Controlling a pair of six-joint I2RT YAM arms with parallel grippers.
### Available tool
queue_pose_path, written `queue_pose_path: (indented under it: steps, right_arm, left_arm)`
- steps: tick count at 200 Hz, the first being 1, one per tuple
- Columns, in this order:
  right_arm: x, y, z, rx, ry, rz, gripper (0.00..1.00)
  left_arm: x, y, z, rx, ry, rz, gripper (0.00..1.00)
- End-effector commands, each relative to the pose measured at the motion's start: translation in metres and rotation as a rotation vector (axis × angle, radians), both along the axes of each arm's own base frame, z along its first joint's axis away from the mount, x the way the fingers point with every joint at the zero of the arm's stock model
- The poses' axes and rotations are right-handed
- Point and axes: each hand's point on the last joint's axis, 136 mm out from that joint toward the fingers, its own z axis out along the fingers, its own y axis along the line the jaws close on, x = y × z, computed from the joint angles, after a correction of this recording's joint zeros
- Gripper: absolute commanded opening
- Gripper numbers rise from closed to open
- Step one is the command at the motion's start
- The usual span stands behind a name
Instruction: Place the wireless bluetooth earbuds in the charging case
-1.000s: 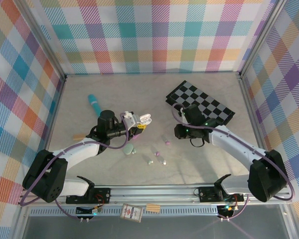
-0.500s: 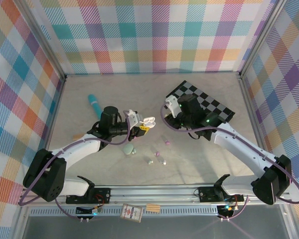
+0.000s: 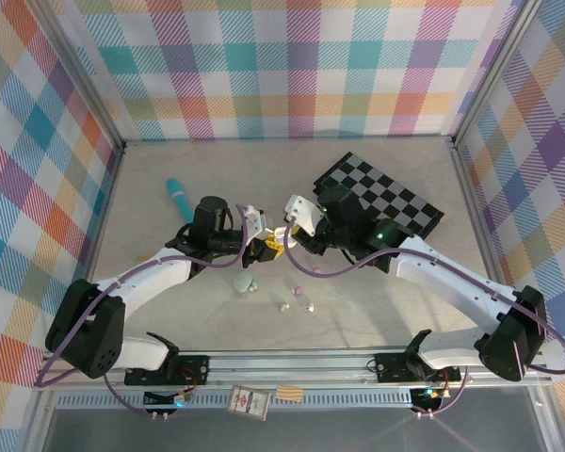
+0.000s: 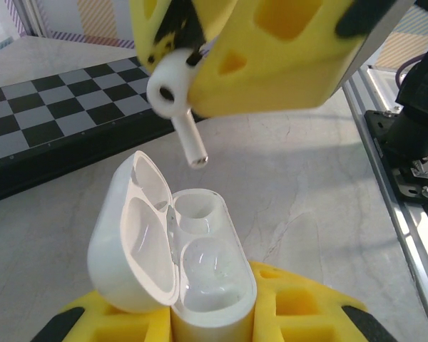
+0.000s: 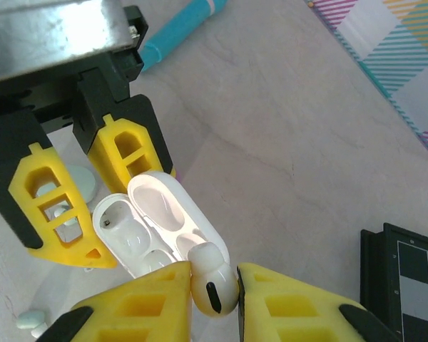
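Left claw (image 3: 266,243) and right claw (image 3: 287,229), both clamped, nearly touch.

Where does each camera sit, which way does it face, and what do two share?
Top external: above and behind the bases, looking down on the table; both arms show, left gripper facing right gripper.
Left wrist: looks forward past the left gripper at the open charging case it holds.
Right wrist: looks down past the right gripper pinching a white earbud.
Shared: both wrist views show the case and the earbud.

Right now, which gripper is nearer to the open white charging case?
Left. The left gripper clamps the charging case itself; the right gripper holds a white earbud just above the open case.
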Motion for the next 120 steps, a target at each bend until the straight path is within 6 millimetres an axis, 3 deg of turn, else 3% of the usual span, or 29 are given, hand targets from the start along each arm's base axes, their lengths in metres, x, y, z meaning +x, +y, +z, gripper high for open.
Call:
queue_pose_path:
  steps: [1,58,120]
  right_arm:
    - [0.002,0.009,0.008,-0.008,-0.048,0.041,0.23]
    - [0.003,0.005,-0.008,-0.086,-0.045,0.046,0.23]
    - [-0.002,0.004,-0.013,-0.099,-0.041,0.069,0.22]
  left_arm:
    - [-0.006,-0.005,0.011,-0.025,0.007,-0.046,0.03]
    - [-0.003,-0.005,0.014,-0.03,-0.001,-0.039,0.03]
    - [0.002,-0.007,0.019,-0.045,-0.007,-0.02,0.03]
